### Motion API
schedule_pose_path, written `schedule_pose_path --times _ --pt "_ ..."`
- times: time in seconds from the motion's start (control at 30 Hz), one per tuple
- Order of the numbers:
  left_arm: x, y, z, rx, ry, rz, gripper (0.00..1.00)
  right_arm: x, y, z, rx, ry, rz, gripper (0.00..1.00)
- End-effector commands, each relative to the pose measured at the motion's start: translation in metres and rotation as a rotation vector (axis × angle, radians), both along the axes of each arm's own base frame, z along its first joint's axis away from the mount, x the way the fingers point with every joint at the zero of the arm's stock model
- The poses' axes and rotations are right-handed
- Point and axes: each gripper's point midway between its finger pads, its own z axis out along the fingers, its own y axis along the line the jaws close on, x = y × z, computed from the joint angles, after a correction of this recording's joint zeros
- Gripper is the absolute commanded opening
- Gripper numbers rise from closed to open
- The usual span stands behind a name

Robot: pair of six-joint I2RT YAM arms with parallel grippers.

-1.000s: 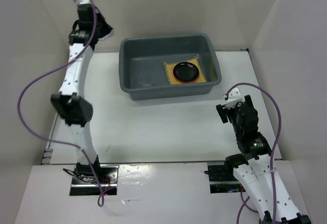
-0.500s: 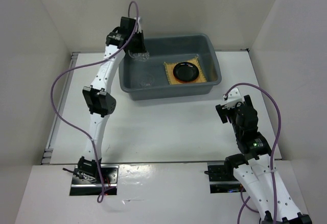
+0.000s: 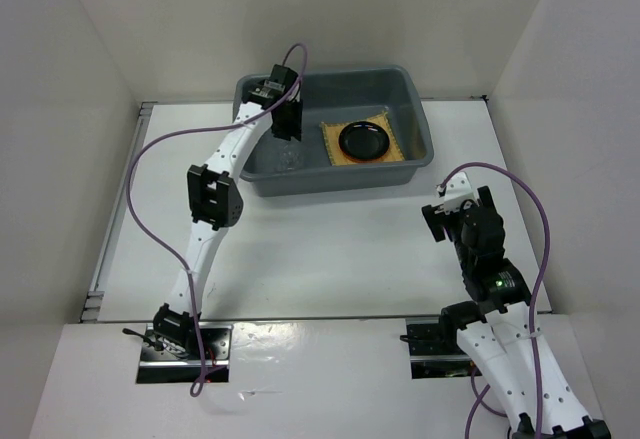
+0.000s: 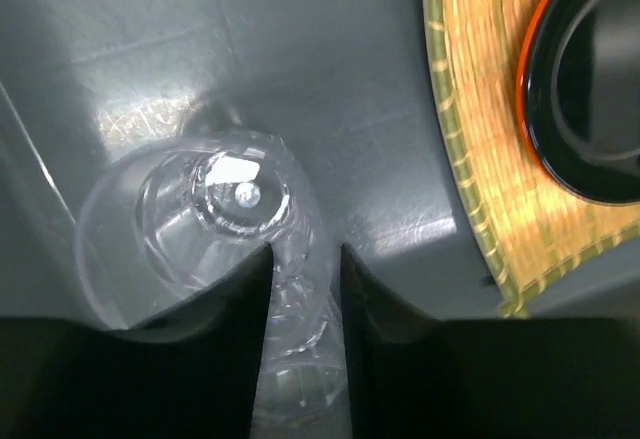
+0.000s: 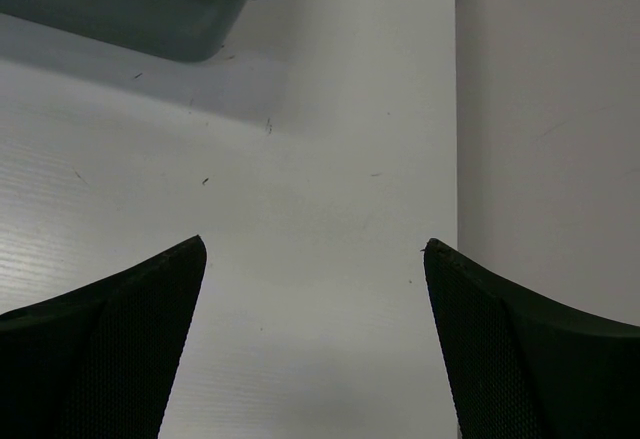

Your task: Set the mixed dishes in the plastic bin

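Currently at far middle of worktop: plastic bin, grey, rectangular, with rounded corners. Noted in its right half: tan woven bamboo mat lying flat, black plate on top, orange edge showing round it. Noted in left half: left claw low over bin floor, fingers slightly apart, clear glass in the gap; gripped or let go, cannot tell. Second glass upright just beyond. Right claw spread wide, holding nothing, above bare worktop. Against one second ago: left arm relocated from outside bin's left end to over its interior; no change at right arm.
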Motion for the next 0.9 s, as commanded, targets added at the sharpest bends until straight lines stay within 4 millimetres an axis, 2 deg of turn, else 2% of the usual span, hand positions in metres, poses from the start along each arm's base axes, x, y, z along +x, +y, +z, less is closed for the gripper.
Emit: schedule_pose_path --times 0.0,0.1,0.13,0.17,0.2,0.27,0.3,0.37,0.4,0.47,0.5,0.53,0.57,0.63,0.67,0.7,0.73,0.77,0.8,0.83,0.87 --pt "0.008 0.007 0.021 0.005 -0.059 0.019 0.43 0.005 0.003 0.008 0.003 -0.041 0.005 0.94" --pt "0.012 0.010 0.041 0.006 -0.107 0.032 0.59 0.005 0.003 0.008 0.003 -0.041 0.005 0.96" --pt "0.011 0.010 0.048 0.001 -0.118 0.032 0.68 0.005 0.003 0.008 0.003 -0.041 0.005 0.96" --pt "0.013 0.013 0.068 0.003 -0.161 0.046 0.80 0.005 0.003 0.008 0.003 -0.041 0.005 0.96" --pt "0.014 0.012 0.084 -0.018 -0.192 0.058 1.00 0.005 0.003 0.008 0.003 -0.041 0.005 0.98" --pt "0.014 0.022 0.129 -0.014 -0.290 0.095 1.00 0.005 0.002 0.008 0.000 -0.042 -0.004 0.98" --pt "0.008 0.029 0.176 -0.033 -0.383 0.117 1.00 0.004 0.000 0.008 0.008 -0.044 -0.016 0.98" --pt "-0.001 0.044 0.214 -0.016 -0.461 0.169 1.00 0.009 -0.004 0.005 0.018 -0.022 -0.074 0.99" --pt "-0.010 0.068 0.244 -0.001 -0.513 0.252 1.00 0.007 -0.023 0.018 0.021 -0.057 -0.200 0.99" --pt "-0.019 0.105 0.242 0.066 -0.482 0.368 1.00 0.004 -0.023 0.024 0.046 -0.087 -0.206 0.99" --pt "-0.033 0.132 0.242 0.135 -0.458 0.468 1.00 0.004 -0.017 0.026 0.056 -0.075 -0.169 0.99" --pt "-0.038 0.152 0.229 0.179 -0.411 0.521 1.00 0.005 -0.014 0.025 0.061 -0.073 -0.154 0.99" --pt "-0.049 0.163 0.201 0.243 -0.326 0.526 1.00 0.005 -0.014 0.025 0.061 -0.073 -0.154 0.99" --pt "-0.064 0.175 0.172 0.324 -0.261 0.493 1.00 0.004 -0.011 0.022 0.063 -0.057 -0.135 0.99" --pt "-0.086 0.181 0.154 0.340 -0.252 0.476 1.00 0.004 -0.010 0.025 0.067 -0.059 -0.125 0.99" --pt "-0.098 0.177 0.148 0.317 -0.259 0.425 1.00 0.005 -0.006 0.023 0.066 -0.033 -0.107 0.99" --pt "-0.111 0.178 0.146 0.277 -0.273 0.416 1.00 0.007 -0.004 0.020 0.063 -0.013 -0.099 0.99" --pt "-0.130 0.182 0.183 0.199 -0.393 0.429 1.00 0.008 -0.004 0.017 0.059 0.001 -0.099 0.99" --pt "-0.149 0.183 0.154 0.185 -0.336 0.412 1.00 0.008 -0.004 0.017 0.058 0.001 -0.099 0.99" --pt "-0.160 0.183 0.157 0.160 -0.351 0.420 1.00 0.008 -0.001 0.017 0.058 0.001 -0.090 0.99" --pt "-0.176 0.189 0.172 0.143 -0.392 0.434 1.00 0.007 -0.002 0.020 0.063 -0.012 -0.090 0.99"
